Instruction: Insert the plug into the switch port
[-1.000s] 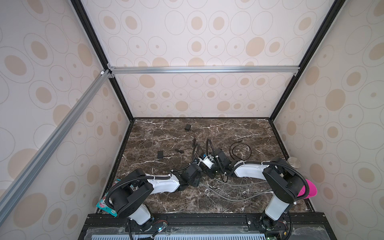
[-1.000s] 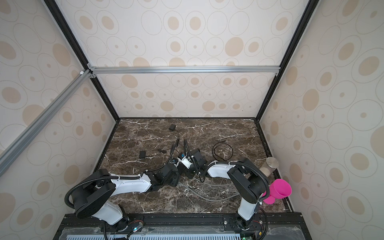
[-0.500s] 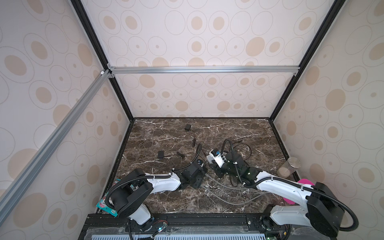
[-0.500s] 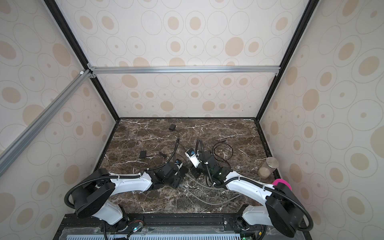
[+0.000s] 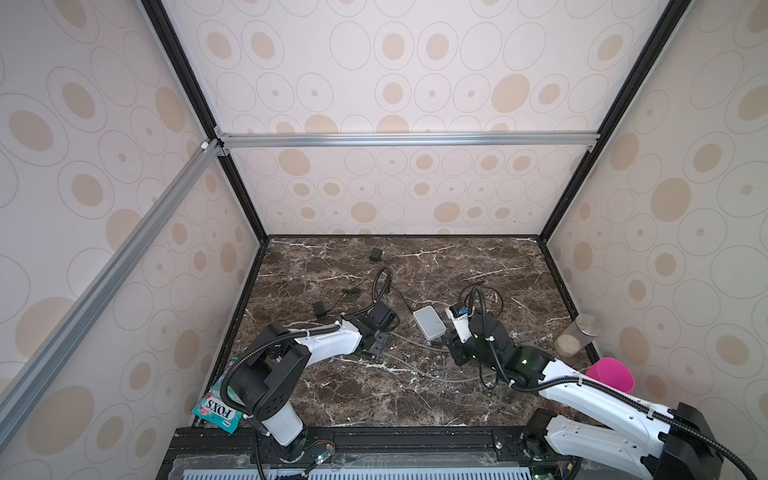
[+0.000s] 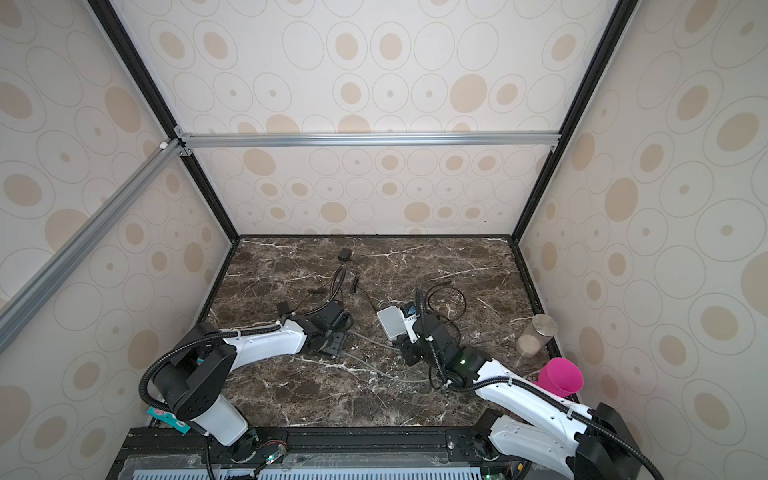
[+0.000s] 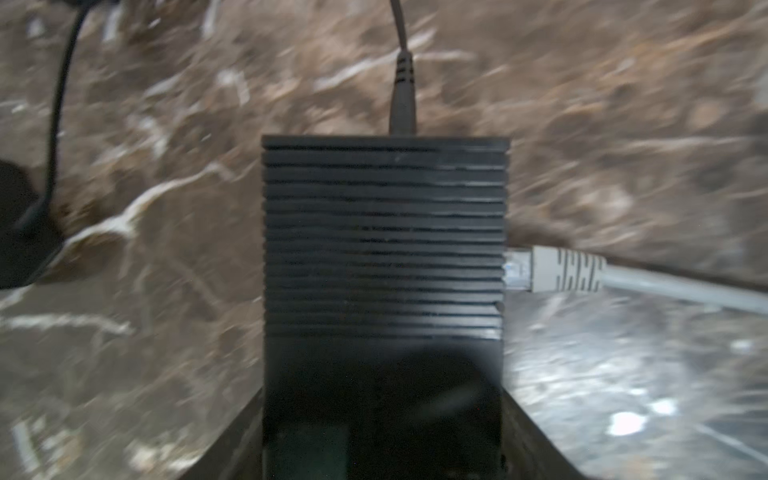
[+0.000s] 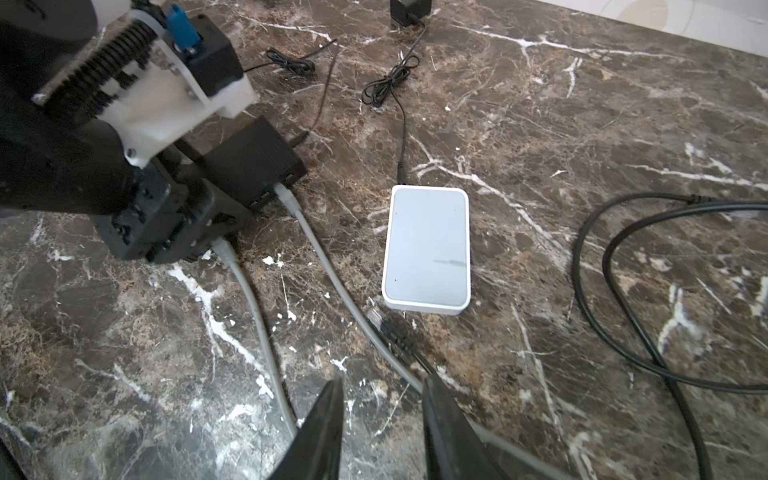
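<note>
On the left, the black switch (image 8: 253, 160) is clamped between the fingers of the left gripper (image 7: 382, 432), and one grey plug (image 7: 552, 272) is seen already seated in a port on its side. Toward the middle, a loose plug (image 8: 376, 316) with a dark boot is laid on the marble, just beside the near edge of the white box (image 8: 428, 245). Its long axis is aligned from the right gripper toward that box, with the tip pointed away from the gripper. On the right, the right gripper (image 8: 384, 380) is held just behind the boot with jaws spread and nothing pinched. The right arm is judged the nearer, and if this plug is the one meant, it would have to be carried leftward to the switch.
</note>
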`<state>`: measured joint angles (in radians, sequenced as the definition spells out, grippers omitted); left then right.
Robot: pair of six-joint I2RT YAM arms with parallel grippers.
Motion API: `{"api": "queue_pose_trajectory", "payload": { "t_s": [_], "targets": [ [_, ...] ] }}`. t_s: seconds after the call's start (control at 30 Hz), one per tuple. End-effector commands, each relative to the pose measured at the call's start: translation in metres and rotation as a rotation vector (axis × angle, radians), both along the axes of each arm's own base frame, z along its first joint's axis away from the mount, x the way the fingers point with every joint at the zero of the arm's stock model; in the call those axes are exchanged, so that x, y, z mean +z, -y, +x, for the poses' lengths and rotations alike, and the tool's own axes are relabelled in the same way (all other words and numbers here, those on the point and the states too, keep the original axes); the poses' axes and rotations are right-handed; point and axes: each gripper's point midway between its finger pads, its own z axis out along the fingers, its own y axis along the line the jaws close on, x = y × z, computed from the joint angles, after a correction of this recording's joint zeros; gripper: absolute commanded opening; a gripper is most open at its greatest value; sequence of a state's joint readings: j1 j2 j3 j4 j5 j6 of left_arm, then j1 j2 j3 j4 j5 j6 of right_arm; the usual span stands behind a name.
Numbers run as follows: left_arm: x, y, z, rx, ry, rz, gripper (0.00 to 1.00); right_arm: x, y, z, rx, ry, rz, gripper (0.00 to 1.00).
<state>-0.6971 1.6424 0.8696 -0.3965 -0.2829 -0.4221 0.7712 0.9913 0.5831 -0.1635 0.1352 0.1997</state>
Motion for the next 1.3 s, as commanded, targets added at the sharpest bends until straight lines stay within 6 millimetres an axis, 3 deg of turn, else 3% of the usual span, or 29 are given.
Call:
{"api": "queue_pose_trajectory", "payload": {
  "t_s": [0.0, 0.3, 0.4, 0.67, 0.77, 0.83, 1.03, 1.17, 1.27],
  "targets": [
    [0.008, -0.040, -0.024, 0.023, -0.101, 0.179, 0.69, -0.001, 0.010, -0.002, -0.041, -0.013, -0.017, 0.37],
    [0.021, -0.035, -0.020, -0.067, -0.132, 0.210, 0.68, 0.006, 0.010, -0.008, -0.031, -0.043, -0.012, 0.39],
    [0.016, -0.034, -0.021, -0.158, -0.157, 0.241, 0.73, 0.007, 0.017, -0.011, -0.054, -0.044, -0.022, 0.40],
    [-0.005, -0.043, -0.008, -0.183, -0.200, 0.290, 0.78, 0.010, 0.032, -0.024, -0.103, -0.089, 0.004, 0.40],
    [-0.004, -0.040, -0.002, -0.180, -0.189, 0.277, 0.86, 0.016, 0.040, -0.031, -0.120, -0.107, -0.005, 0.39],
    [0.009, -0.036, 0.008, -0.154, -0.139, 0.265, 0.98, 0.021, 0.045, -0.035, -0.132, -0.114, 0.001, 0.40],
    [0.104, -0.013, 0.039, -0.082, 0.083, 0.098, 0.98, 0.024, 0.045, -0.048, -0.124, -0.148, 0.064, 0.41],
    [0.168, 0.008, 0.041, -0.108, 0.232, -0.113, 0.98, 0.019, 0.041, -0.049, -0.156, -0.192, 0.120, 0.42],
    [0.202, 0.025, 0.028, -0.154, 0.357, -0.343, 0.98, 0.013, 0.037, -0.046, -0.219, -0.243, 0.181, 0.41]
  ]
}}
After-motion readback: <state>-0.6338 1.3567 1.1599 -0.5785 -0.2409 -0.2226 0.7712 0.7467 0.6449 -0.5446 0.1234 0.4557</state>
